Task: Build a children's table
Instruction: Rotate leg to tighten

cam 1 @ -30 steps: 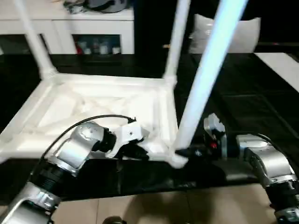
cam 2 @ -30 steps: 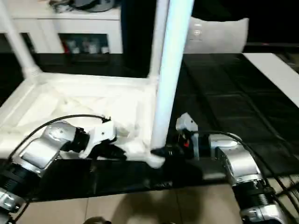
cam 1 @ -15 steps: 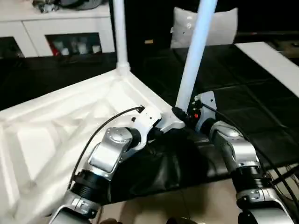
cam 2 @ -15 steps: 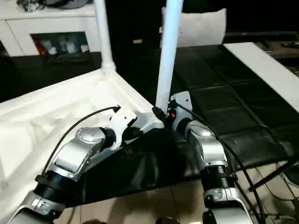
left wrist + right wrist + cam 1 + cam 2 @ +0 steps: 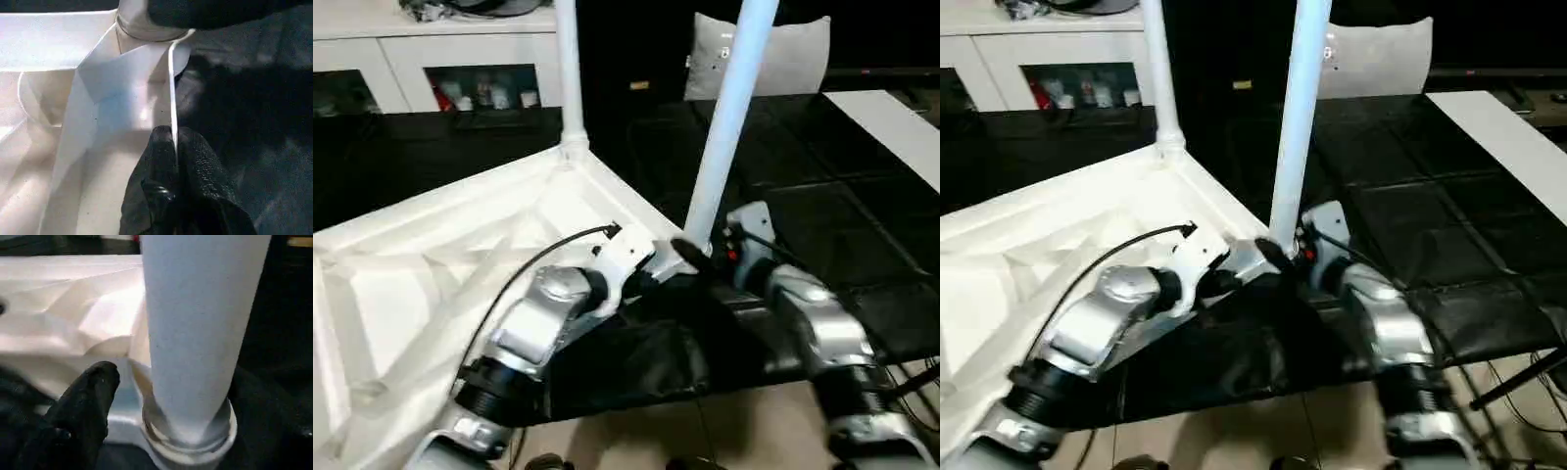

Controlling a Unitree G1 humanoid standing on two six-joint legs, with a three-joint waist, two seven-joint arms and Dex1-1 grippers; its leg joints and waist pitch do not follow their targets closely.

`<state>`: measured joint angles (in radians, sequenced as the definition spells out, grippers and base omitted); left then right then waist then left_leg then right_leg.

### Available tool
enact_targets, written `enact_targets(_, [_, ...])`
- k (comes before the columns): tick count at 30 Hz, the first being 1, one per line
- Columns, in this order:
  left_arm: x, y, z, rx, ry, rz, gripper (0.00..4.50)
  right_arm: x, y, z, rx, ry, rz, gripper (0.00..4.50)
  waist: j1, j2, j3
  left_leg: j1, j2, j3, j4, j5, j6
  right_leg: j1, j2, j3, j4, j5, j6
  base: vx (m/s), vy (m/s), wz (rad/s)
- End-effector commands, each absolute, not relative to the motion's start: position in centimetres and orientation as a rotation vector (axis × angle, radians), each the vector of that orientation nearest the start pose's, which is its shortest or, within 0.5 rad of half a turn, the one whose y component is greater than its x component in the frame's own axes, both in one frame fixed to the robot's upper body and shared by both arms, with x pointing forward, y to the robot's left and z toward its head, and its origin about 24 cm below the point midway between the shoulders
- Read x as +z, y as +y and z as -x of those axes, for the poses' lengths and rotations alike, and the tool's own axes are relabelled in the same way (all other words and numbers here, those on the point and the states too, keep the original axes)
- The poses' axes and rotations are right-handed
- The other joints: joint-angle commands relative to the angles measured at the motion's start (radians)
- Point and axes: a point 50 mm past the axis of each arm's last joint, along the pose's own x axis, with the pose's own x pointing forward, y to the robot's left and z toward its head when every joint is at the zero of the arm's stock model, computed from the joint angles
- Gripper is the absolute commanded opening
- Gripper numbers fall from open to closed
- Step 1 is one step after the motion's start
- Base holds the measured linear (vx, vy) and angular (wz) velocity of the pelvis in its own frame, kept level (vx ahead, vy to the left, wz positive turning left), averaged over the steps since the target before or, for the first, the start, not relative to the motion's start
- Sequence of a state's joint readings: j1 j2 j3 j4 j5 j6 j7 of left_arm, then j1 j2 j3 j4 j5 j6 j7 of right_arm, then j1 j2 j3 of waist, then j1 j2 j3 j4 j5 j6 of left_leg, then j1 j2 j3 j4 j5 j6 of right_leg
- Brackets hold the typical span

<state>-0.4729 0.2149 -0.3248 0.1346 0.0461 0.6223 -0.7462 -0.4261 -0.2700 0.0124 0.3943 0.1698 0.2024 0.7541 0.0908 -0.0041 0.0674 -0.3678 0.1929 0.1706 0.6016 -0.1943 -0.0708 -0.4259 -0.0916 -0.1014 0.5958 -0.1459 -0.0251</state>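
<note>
White plastic top (image 5: 431, 264) now sits turned cornerwise at centre-left; the left gripper (image 5: 173, 147) pinches its rim, the right gripper (image 5: 161, 401) straddles the newly socketed leg (image 5: 724, 117), at most one corner pending.

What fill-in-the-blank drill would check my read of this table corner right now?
1. The left gripper is shut on the thin ____ of the tabletop.
2. The near leg stands upright in a corner ____.
3. The cushion lies ____ the near leg, farther from the robot.
4. The right gripper sits at the leg's ____ end.

Missing words: rim; socket; behind; bottom
</note>
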Motion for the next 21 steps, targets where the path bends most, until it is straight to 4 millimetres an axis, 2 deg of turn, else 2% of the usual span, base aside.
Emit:
enact_targets(1, [8.4, 7.8, -30.2, -1.096, 0.360, -0.369, 0.00, 6.6, -16.0, -31.1, 0.904, 0.194, 0.079, 4.12, 0.006, 0.003, -0.079, 0.003, 0.028, -0.007, -0.066, -0.159, 0.073, 0.076, -0.053, 0.046, -0.069, -0.255, -0.183, 0.000, 0.000, 0.00])
enact_targets(4, [8.2, 8.9, -29.9, -1.176, 0.385, -0.414, 0.00, 6.9, -16.6, -30.4, 1.029, 0.218, 0.113, 4.42, 0.010, -0.001, -0.078, 0.005, 0.030, -0.007, -0.066, -0.159, 0.081, 0.074, -0.053, 0.047, -0.069, -0.253, -0.189, 0.000, 0.000, 0.00])
enact_targets(7, [8.0, 10.0, -29.8, -1.252, 0.410, -0.486, 0.00, 7.1, -16.9, -29.6, 1.145, 0.246, 0.143, 4.42, 0.018, 0.003, -0.076, 0.009, 0.033, -0.007, -0.068, -0.177, 0.079, 0.071, -0.055, 0.048, -0.071, -0.291, -0.185, 0.000, 0.000, 0.00])
enact_targets(8, [8.0, 10.3, -29.8, -1.280, 0.416, -0.492, 0.00, 7.1, -17.0, -29.4, 1.177, 0.256, 0.154, 4.42, 0.019, 0.001, -0.075, 0.009, 0.034, -0.008, -0.069, -0.179, 0.077, 0.072, -0.055, 0.048, -0.071, -0.295, -0.183, 0.000, 0.000, 0.00])
enact_targets(10, [8.1, 10.6, -29.6, -1.340, 0.417, -0.509, 0.00, 7.2, -17.2, -29.2, 1.225, 0.270, 0.170, 4.42, 0.023, 0.003, -0.075, 0.014, 0.035, -0.007, -0.070, -0.190, 0.068, 0.069, -0.057, 0.049, -0.071, -0.302, -0.188, 0.000, 0.000, 0.00])
enact_targets(11, [8.1, 10.9, -29.4, -1.380, 0.424, -0.522, 0.00, 7.2, -17.3, -29.1, 1.249, 0.273, 0.176, 4.42, 0.024, 0.000, -0.075, 0.015, 0.037, -0.007, -0.072, -0.197, 0.063, 0.069, -0.057, 0.050, -0.070, -0.302, -0.192, 0.000, 0.000, 0.00])
enact_targets(12, [8.1, 11.1, -29.3, -1.406, 0.434, -0.533, 0.00, 7.3, -17.4, -29.0, 1.267, 0.276, 0.177, 4.42, 0.027, 0.002, -0.076, 0.016, 0.037, -0.008, -0.071, -0.195, 0.061, 0.069, -0.058, 0.050, -0.068, -0.296, -0.196, 0.000, 0.000, 0.00])
enact_targets(13, [8.1, 11.3, -29.2, -1.431, 0.442, -0.549, 0.00, 7.3, -17.4, -29.0, 1.285, 0.279, 0.175, 4.42, 0.028, 0.003, -0.076, 0.015, 0.037, -0.007, -0.071, -0.196, 0.060, 0.069, -0.057, 0.051, -0.066, -0.283, -0.201, 0.000, 0.000, 0.00])
enact_targets(14, [8.1, 11.7, -29.0, -1.487, 0.464, -0.578, 0.00, 7.4, -17.5, -28.9, 1.313, 0.291, 0.161, 4.42, 0.028, -0.001, -0.076, 0.014, 0.037, -0.006, -0.072, -0.196, 0.062, 0.070, -0.057, 0.052, -0.066, -0.282, -0.202, 0.000, 0.000, 0.00])
enact_targets(15, [8.0, 11.8, -28.9, -1.505, 0.469, -0.585, 0.00, 7.4, -17.6, -28.9, 1.322, 0.296, 0.157, 4.42, 0.031, 0.002, -0.076, 0.012, 0.038, -0.007, -0.071, -0.189, 0.062, 0.071, -0.060, 0.052, -0.064, -0.283, -0.203, 0.000, 0.000, 0.00])
enact_targets(16, [8.0, 11.8, -28.9, -1.505, 0.469, -0.585, 0.00, 7.4, -17.6, -28.9, 1.322, 0.296, 0.157, 4.16, 0.032, 0.002, -0.076, 0.012, 0.038, -0.007, -0.071, -0.188, 0.060, 0.071, -0.060, 0.052, -0.063, -0.283, -0.204, 0.000, 0.000, 0.00])
enact_targets(21, [7.9, 12.2, -28.5, -1.624, 0.488, -0.612, 0.00, 7.4, -17.4, -28.4, 1.413, 0.328, 0.132, 3.76, 0.046, 0.002, -0.076, 0.014, 0.040, -0.006, -0.071, -0.187, 0.053, 0.070, -0.061, 0.053, -0.065, -0.307, -0.196, 0.000, 0.000, 0.00])
